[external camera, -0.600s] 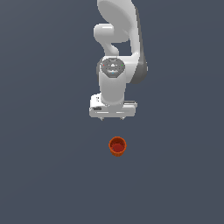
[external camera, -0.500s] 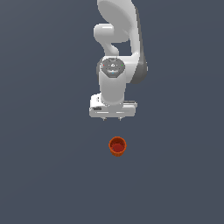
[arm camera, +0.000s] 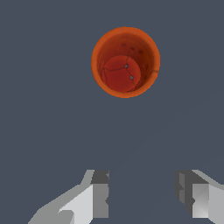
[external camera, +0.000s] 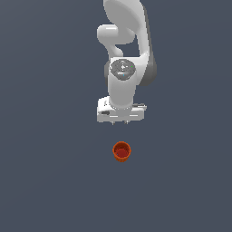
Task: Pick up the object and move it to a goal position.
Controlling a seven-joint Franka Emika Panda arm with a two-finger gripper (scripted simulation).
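You are at the very start: the reach toward the cup. Nothing has been picked up yet.

The cup sits upright on the flat gray floor, open end up. In the exterior view it is just below the gripper, a tiny bit toward that view's right, and the two are apart with bare floor showing between them. In the wrist view you can look right down into the cup and see its darker red inside.

The gripper is open and holds nothing. Its two fingers stand well apart with only gray floor between them. That gap looks narrower than the cup, so the whole cup should not fit.

Your next move, I think, is to slide the gripper over until the cup's wall is right between the fingers. Then go down so the fingers are on both sides of the cup's wall. Only then squeeze.

Take care to line up first. If you come down off to one side, a finger may land on the rim and tip the cup over.

No goal spot shows in these pictures.
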